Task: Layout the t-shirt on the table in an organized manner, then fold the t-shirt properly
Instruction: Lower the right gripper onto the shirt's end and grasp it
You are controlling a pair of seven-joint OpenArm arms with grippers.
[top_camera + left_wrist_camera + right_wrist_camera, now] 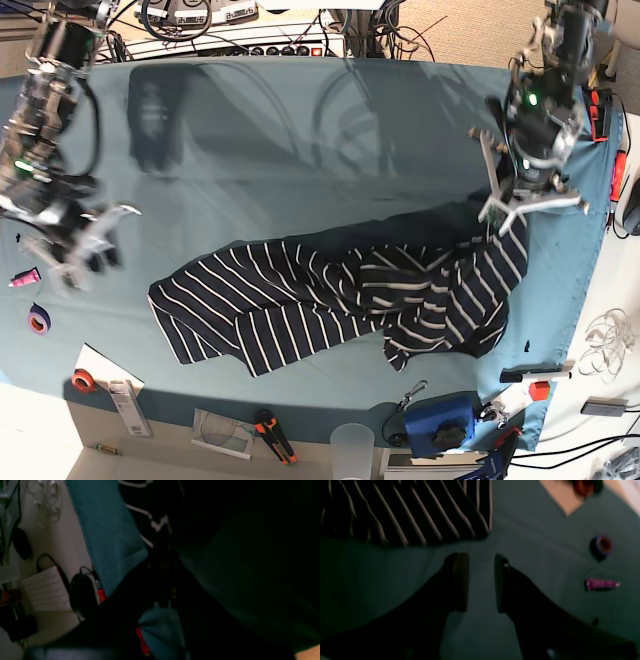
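Observation:
The t-shirt (330, 305), dark navy with thin white stripes, lies crumpled in a long band across the near half of the teal table (300, 150). Its right end is pulled up to my left gripper (508, 212), which is shut on that fabric. The left wrist view is mostly dark, with striped t-shirt cloth (150, 522) bunched just ahead over the table (110, 537). My right gripper (85, 255) hovers left of the shirt and apart from it. In the right wrist view the right gripper (482, 582) stands open and empty above the table (540, 562), and the t-shirt hem (407, 510) lies beyond its fingertips.
A purple tape roll (602, 545) and a purple tube (600, 583) lie near my right gripper. Along the front edge sit an orange tape roll (83, 380), pliers (272, 435), a clear cup (350, 440) and a blue box (445, 420). Cables crowd the back edge (230, 35).

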